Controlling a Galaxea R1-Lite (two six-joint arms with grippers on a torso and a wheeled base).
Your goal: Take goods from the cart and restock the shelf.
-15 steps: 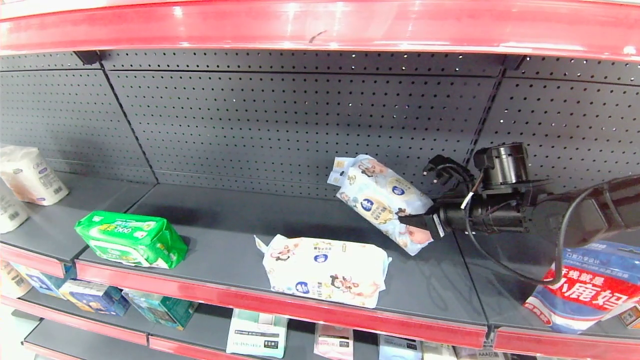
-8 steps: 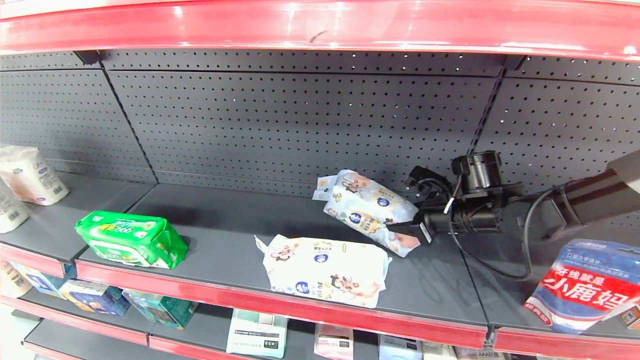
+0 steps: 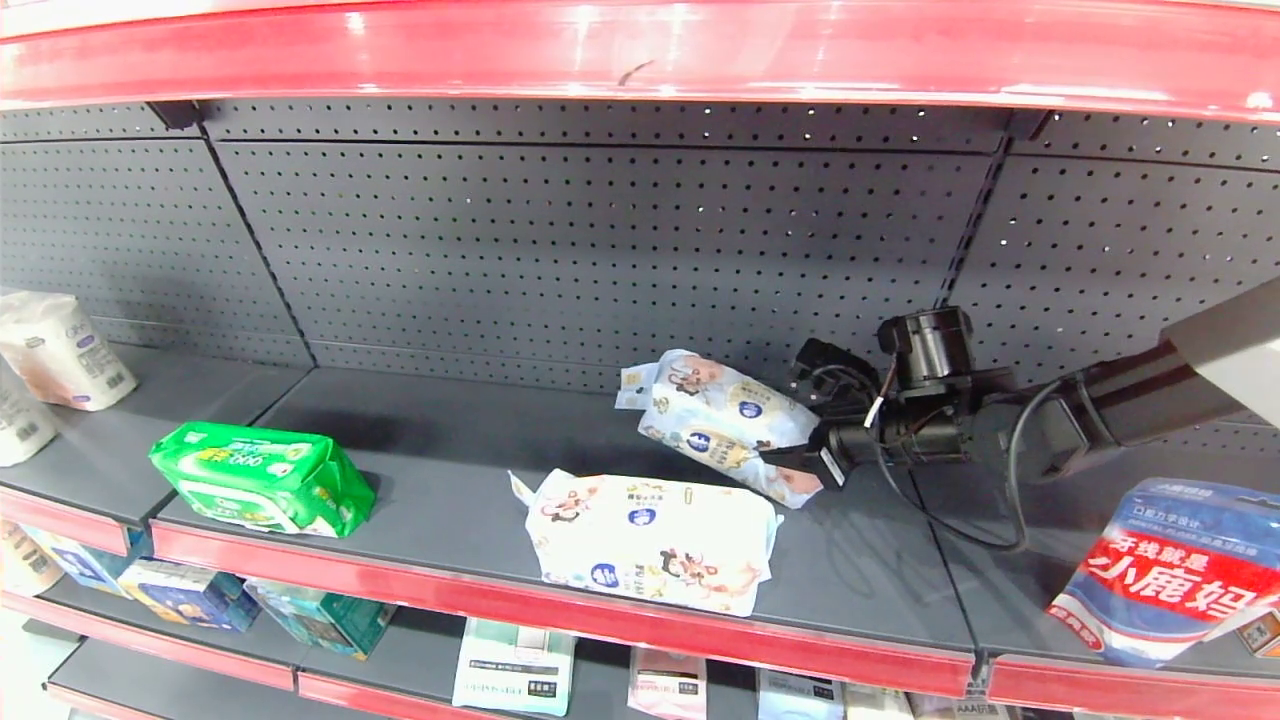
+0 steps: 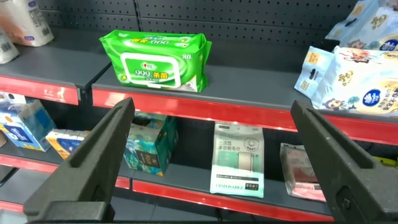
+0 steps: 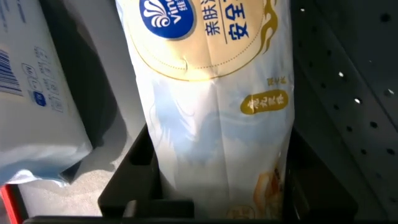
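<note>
The pack of wipes [image 3: 725, 425] with cartoon print is at the back of the shelf board [image 3: 470, 440], close to the perforated back wall [image 3: 600, 230], and it is tilted, with the far end higher. The right gripper [image 3: 800, 462] is clamped on its lower end. In the right wrist view the two black fingers [image 5: 134, 168] press on both sides of the pack [image 5: 211, 124]. Whether the pack touches the board I cannot tell.

A second pack of the same kind [image 3: 650, 540] lies flat in front of it, at the red front edge, a little apart from it. The left gripper [image 4: 214, 155] is before the shelf, lower down, its fingers spread wide with nothing between them.

More to the left on the same board lies a green pack of wipes [image 3: 262, 478]. On the next board to the right stands a blue and red pouch [image 3: 1170, 570], cut off by the picture's edge. White packs [image 3: 60, 350] are at the far left. The lower shelves hold boxes and small bags [image 4: 236, 158], partly hidden.
</note>
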